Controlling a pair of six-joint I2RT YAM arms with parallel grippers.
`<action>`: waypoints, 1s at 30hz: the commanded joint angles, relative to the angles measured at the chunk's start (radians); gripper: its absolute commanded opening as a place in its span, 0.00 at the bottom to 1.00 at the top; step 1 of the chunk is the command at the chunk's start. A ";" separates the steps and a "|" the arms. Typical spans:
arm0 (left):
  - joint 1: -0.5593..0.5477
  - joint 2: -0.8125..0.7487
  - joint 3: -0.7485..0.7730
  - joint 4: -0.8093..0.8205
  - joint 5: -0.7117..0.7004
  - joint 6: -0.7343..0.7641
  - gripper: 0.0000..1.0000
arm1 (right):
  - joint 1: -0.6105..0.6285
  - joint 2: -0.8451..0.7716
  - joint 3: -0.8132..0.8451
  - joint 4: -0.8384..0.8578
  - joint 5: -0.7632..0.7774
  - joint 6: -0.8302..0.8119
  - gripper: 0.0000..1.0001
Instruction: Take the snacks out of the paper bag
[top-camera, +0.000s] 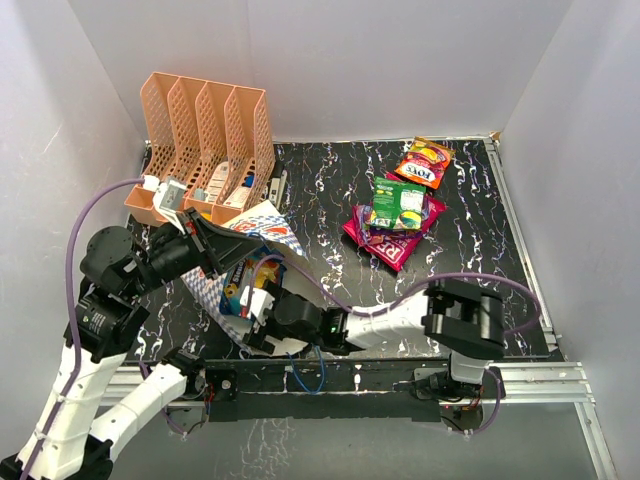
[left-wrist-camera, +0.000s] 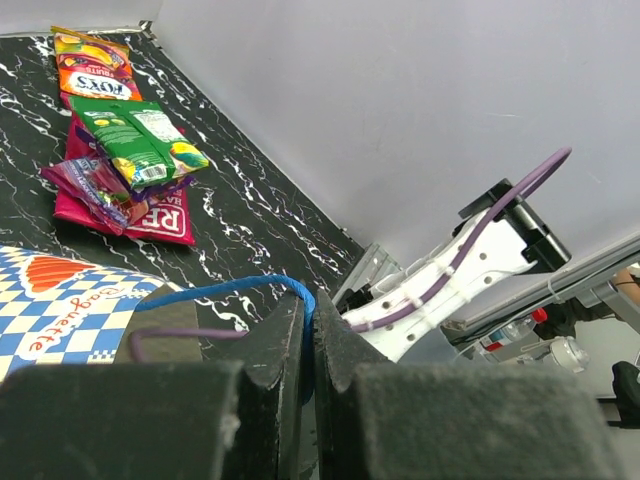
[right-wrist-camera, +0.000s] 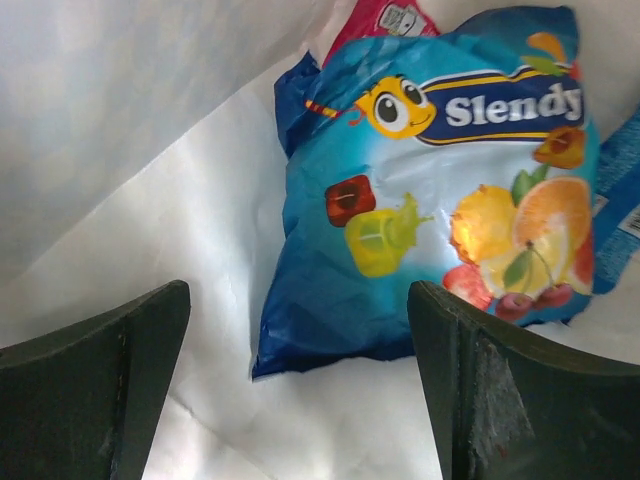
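The checkered paper bag (top-camera: 266, 226) lies on its side at the left, mouth toward the arms; it also shows in the left wrist view (left-wrist-camera: 60, 300). My left gripper (top-camera: 214, 240) is shut on its blue cord handle (left-wrist-camera: 225, 290), jaws pinched together (left-wrist-camera: 308, 330). My right gripper (top-camera: 256, 304) is open inside the bag's mouth. Between its fingers (right-wrist-camera: 298, 295) lies a blue "Slendy" pouch (right-wrist-camera: 430, 190) on the cream inner wall (right-wrist-camera: 150, 150), with a magenta pouch (right-wrist-camera: 385, 15) behind it. On the table lie an orange-red FOX'S pouch (top-camera: 425, 162), a green pouch (top-camera: 398, 203) and a magenta pouch (top-camera: 390, 242).
A peach slotted file rack (top-camera: 205, 130) stands at the back left, right behind the bag. White walls enclose the black marbled table (top-camera: 330, 200) on three sides. A metal rail (top-camera: 400, 372) runs along the front edge.
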 joint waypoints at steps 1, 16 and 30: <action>-0.002 -0.036 -0.001 0.018 0.021 -0.018 0.00 | 0.006 0.086 0.077 0.115 0.044 -0.015 0.97; -0.002 -0.079 -0.021 -0.043 0.009 -0.001 0.00 | -0.024 0.269 0.137 0.160 0.460 0.059 0.74; -0.001 -0.094 -0.055 -0.078 -0.026 0.017 0.00 | -0.037 0.095 0.130 0.125 0.389 0.066 0.07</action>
